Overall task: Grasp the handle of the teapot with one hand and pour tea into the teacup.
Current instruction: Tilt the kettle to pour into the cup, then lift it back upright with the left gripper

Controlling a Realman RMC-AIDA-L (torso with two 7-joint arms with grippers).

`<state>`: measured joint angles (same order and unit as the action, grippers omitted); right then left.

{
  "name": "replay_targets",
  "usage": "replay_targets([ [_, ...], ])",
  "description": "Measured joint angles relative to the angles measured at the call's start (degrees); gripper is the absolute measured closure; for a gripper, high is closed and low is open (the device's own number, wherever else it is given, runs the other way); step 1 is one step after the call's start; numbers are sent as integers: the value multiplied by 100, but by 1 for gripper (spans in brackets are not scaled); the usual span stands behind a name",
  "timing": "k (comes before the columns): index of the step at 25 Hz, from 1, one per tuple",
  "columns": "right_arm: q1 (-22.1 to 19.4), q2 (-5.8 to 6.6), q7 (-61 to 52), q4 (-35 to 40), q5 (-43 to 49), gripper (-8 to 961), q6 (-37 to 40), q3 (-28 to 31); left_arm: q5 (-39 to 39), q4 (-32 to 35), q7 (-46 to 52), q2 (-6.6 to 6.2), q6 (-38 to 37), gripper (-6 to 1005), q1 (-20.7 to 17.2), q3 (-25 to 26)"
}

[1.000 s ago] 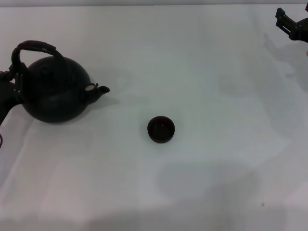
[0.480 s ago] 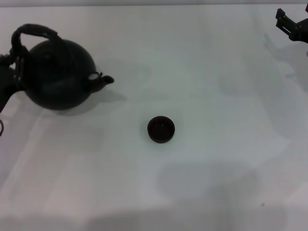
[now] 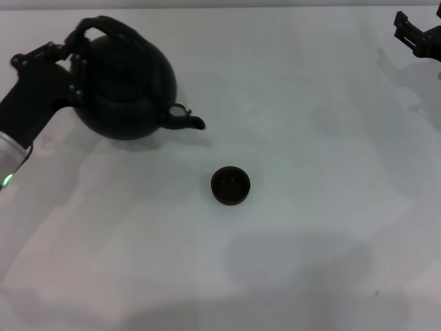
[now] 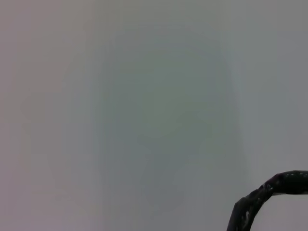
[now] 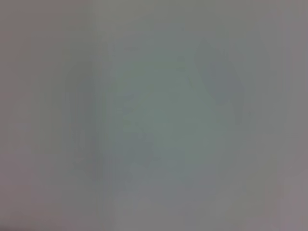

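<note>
The round black teapot (image 3: 127, 86) hangs in the air at the upper left of the head view, tilted so its short spout (image 3: 187, 122) points down and right toward the teacup. My left gripper (image 3: 72, 58) is shut on the dark arched handle (image 3: 103, 26). A piece of the handle (image 4: 262, 197) shows in the left wrist view. The small dark teacup (image 3: 230, 185) stands on the white table, below and right of the spout, apart from it. My right gripper (image 3: 413, 34) is parked at the far right back.
The white table (image 3: 310, 241) spreads all around the teacup. The right wrist view shows only a plain grey surface.
My left arm has lifted the teapot and carried it right, toward the teacup. The teapot has tilted, spout lower. The teacup and right arm have not moved.
</note>
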<state>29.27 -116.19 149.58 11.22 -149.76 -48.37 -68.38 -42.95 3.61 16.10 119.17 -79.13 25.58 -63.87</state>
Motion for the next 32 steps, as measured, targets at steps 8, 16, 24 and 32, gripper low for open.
replay_targets([
  [8, 0, 0, -6, -6, 0, 84, 1, 0, -299, 34, -657, 11, 43, 887, 144, -277],
  [16, 11, 0, -8, -11, 0, 85, -1, -16, -319, 133, -1593, 23, 51, 886, 144, -795],
  [24, 44, 0, -69, -72, 0, 85, -33, 0, -287, 194, -1838, 27, 55, 886, 145, -799],
  [32, 44, 0, -74, -76, 0, 85, -33, 0, -319, 289, -1999, 27, 56, 885, 154, -803],
])
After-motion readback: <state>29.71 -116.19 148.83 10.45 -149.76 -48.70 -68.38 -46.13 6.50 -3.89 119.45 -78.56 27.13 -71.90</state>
